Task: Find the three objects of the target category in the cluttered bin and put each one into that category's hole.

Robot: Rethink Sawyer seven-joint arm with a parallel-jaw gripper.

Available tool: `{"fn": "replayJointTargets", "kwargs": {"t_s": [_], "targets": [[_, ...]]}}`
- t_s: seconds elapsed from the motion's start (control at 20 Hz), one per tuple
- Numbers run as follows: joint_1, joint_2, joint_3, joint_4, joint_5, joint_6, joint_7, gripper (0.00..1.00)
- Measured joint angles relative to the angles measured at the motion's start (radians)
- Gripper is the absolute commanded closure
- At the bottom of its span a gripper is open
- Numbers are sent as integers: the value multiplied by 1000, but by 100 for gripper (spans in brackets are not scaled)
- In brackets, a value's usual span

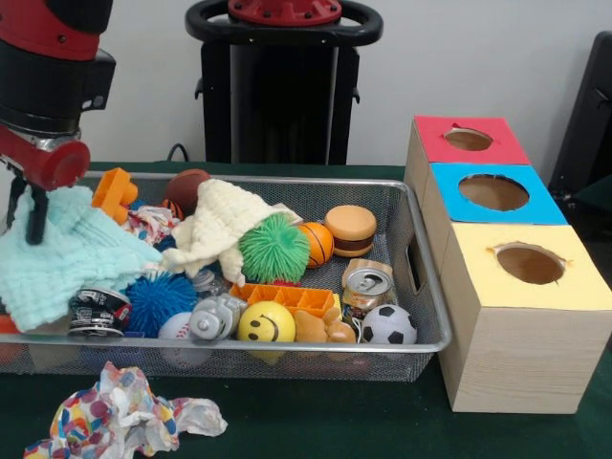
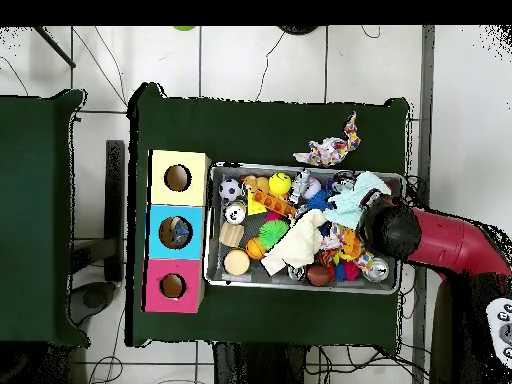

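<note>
Digging through bin, tool gripping mint cloth at left end. Still search step; boxes sit right. Next: lift cloth clear, spot targets underneath.

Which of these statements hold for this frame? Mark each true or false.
1. The soccer ball lies in the bin corner nearest the yellow box. True.
2. The green spiky ball sits on the table outside the bin. False: it is inside the bin, beside the cream cloth.
3. The crumpled colourful paper lies outside the bin. True.
4. The red box stands between the blue and yellow ones. False: the blue box is in the middle.
5. The arm hangs over the boxes. False: it is over the pale blue cloth.
</note>
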State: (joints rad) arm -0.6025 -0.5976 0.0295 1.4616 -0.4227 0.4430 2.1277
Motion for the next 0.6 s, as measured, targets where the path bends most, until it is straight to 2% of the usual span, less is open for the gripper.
{"fn": "replayJointTargets", "kwargs": {"t_s": [0.25, 0.6], "targets": [[-36, 2, 34, 38, 0, -36, 0, 0], [-40, 0, 51, 56, 23, -36, 0, 0]]}}
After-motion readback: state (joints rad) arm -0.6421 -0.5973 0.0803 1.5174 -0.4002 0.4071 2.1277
